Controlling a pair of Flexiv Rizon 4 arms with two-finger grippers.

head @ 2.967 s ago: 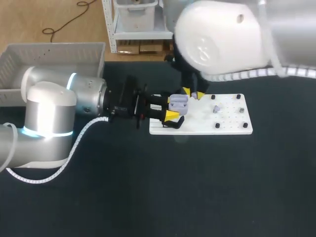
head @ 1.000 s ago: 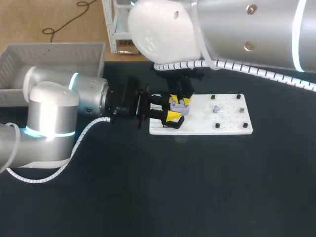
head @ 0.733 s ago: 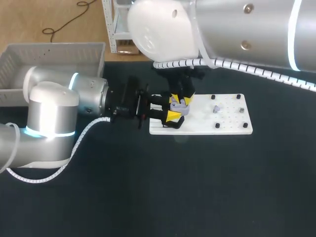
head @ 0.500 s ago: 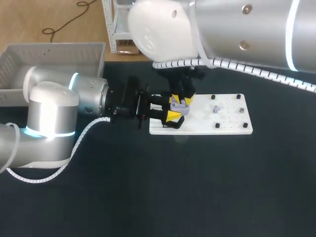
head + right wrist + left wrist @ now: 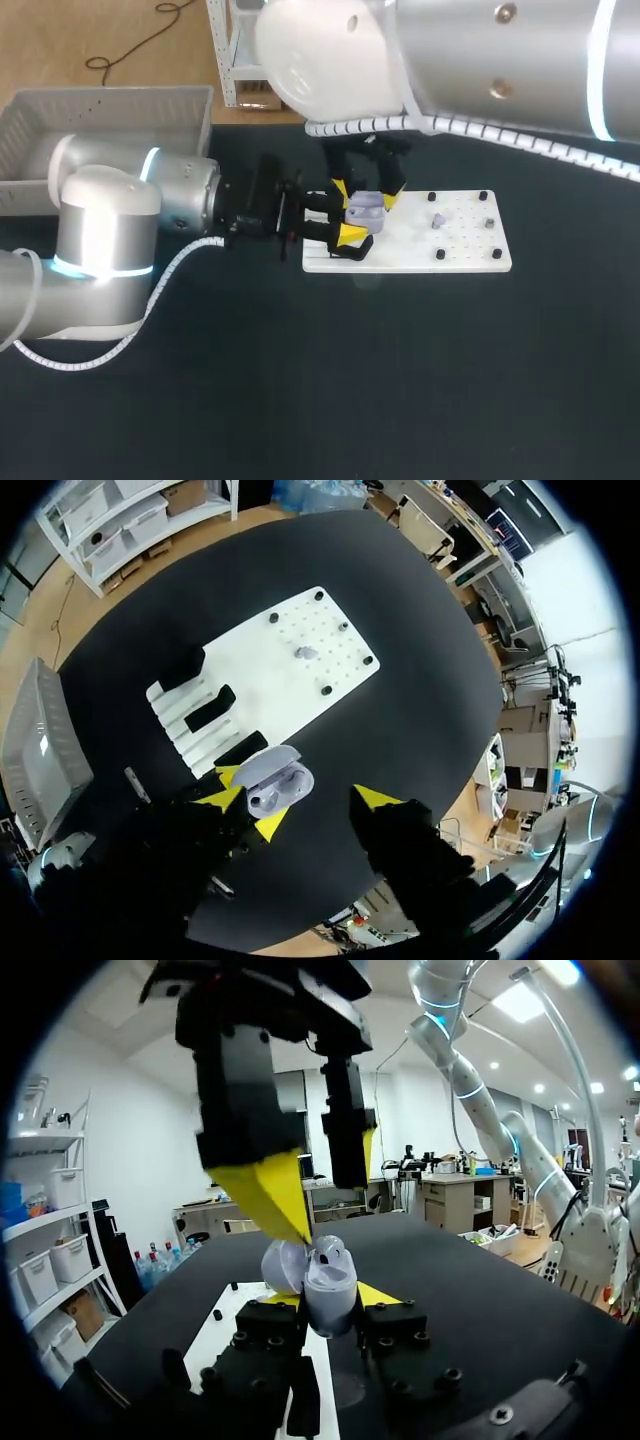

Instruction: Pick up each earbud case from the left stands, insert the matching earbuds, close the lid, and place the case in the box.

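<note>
**Open case clamped over the board's left end**

The lilac earbud case (image 5: 277, 783) has its lid up, with one earbud seated inside. It is pinched from two sides by the left gripper (image 5: 328, 1298), which holds it just above the left end of the white board (image 5: 460, 245), beside the black stands (image 5: 210, 708). The right gripper (image 5: 366, 193) hangs directly over the case with its fingers spread wide, one on either side, touching nothing. The grey box (image 5: 100, 105) sits well apart at the table's far left corner.

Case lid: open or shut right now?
Open. In the right wrist view the case has its lid swung back and its inside exposed. The left tool grips the case from both sides.
</note>
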